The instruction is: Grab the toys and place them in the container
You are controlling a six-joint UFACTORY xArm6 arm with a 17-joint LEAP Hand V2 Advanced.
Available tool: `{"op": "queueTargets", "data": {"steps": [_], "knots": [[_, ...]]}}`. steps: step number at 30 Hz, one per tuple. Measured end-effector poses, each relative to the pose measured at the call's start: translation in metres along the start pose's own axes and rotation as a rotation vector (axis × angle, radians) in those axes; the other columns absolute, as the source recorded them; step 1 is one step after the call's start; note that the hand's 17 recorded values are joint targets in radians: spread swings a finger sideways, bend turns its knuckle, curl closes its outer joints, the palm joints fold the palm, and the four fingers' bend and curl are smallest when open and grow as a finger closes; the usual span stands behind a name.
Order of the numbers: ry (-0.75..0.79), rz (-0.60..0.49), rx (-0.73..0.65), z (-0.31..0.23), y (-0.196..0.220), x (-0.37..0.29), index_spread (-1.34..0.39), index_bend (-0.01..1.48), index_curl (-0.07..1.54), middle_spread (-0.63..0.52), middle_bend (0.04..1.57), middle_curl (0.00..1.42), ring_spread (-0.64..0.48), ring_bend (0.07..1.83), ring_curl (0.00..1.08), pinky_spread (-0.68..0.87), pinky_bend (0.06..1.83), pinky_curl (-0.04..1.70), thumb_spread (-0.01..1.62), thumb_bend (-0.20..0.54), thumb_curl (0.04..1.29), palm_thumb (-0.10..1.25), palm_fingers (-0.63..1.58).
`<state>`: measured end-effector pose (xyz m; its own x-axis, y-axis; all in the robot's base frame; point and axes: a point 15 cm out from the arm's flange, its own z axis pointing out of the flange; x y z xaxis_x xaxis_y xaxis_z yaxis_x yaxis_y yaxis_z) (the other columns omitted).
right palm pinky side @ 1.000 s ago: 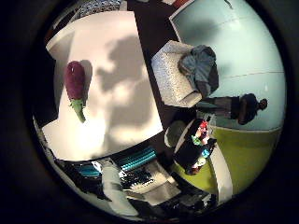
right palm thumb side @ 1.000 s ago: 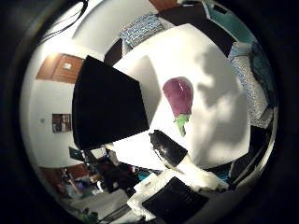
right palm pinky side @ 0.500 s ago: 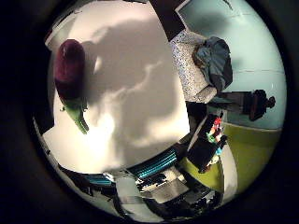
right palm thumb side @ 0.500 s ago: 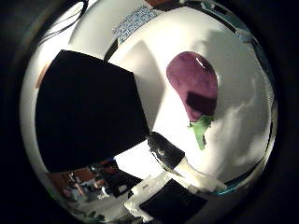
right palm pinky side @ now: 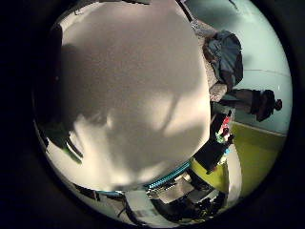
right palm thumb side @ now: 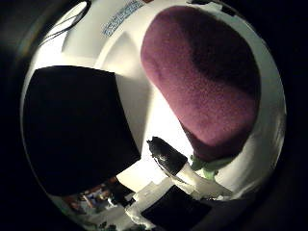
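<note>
A purple plush eggplant toy (right palm thumb side: 202,77) with a green stem (right palm thumb side: 207,164) lies on the white table (right palm pinky side: 133,86). It fills much of the right thumb side palm view, so it is very close under the palm. A black container (right palm thumb side: 72,125) stands on the table right beside the eggplant. My hand (right palm thumb side: 171,162) shows as one black-tipped finger reaching in over the table between the container and the eggplant's stem end. The finger is not curled and holds nothing.
Beyond the table's edge stands a pale armchair with a dark cloth on it (right palm pinky side: 225,55). A low stand with small colourful items (right palm pinky side: 221,134) is on the floor near a yellow-green wall. A patterned rug (right palm thumb side: 125,13) lies past the far edge.
The palm has come down close over the eggplant, which now fills the right thumb side palm view. In the right little finger side palm view the eggplant is now mostly out of sight.
</note>
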<state>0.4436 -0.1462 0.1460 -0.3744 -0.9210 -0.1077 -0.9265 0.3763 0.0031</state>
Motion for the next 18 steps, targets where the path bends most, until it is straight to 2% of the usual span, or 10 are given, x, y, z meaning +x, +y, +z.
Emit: {"op": "queueTargets", "data": {"steps": [3, 5, 7, 9, 11, 14, 18], "knots": [[0.001, -0.005, -0.006, 0.002, 0.0, -0.002, -0.1, 0.17, 0.27, 0.14, 0.36, 0.37, 0.21, 0.61, 0.25, 0.51, 0.53, 0.22, 1.08, -0.021, 0.31, 0.49, 0.38], [0.002, -0.012, -0.01, 0.002, 0.002, -0.004, -0.15, 0.22, 0.29, 0.01, 0.47, 0.4, 0.09, 0.66, 0.25, 0.44, 0.49, 0.19, 1.07, -0.019, 0.32, 0.51, 0.54], [0.007, -0.021, -0.014, 0.003, 0.003, -0.005, -0.22, 0.25, 0.33, -0.11, 0.58, 0.45, -0.04, 0.7, 0.26, 0.29, 0.44, 0.16, 1.06, -0.017, 0.32, 0.54, 0.69], [0.013, -0.032, -0.017, 0.002, 0.004, -0.007, -0.28, 0.26, 0.36, -0.21, 0.64, 0.49, -0.16, 0.78, 0.29, 0.08, 0.49, 0.15, 1.05, -0.019, 0.33, 0.56, 0.85], [0.014, -0.04, -0.031, 0.003, 0.007, -0.009, -0.34, 0.29, 0.39, -0.27, 0.68, 0.51, -0.23, 0.83, 0.32, -0.12, 0.6, 0.15, 1.04, -0.017, 0.34, 0.59, 1.04], [0.015, -0.057, -0.067, 0.003, 0.016, -0.015, -0.41, 0.36, 0.47, -0.32, 0.75, 0.56, -0.29, 0.88, 0.37, -0.42, 0.83, 0.23, 1.01, -0.007, 0.38, 0.68, 1.26], [0.043, -0.096, -0.103, -0.006, 0.022, -0.018, -0.42, 0.57, 0.58, -0.27, 0.9, 0.61, -0.27, 1.02, 0.44, -0.49, 0.98, 0.31, 0.85, -0.009, 0.49, 0.84, 1.34]]}}
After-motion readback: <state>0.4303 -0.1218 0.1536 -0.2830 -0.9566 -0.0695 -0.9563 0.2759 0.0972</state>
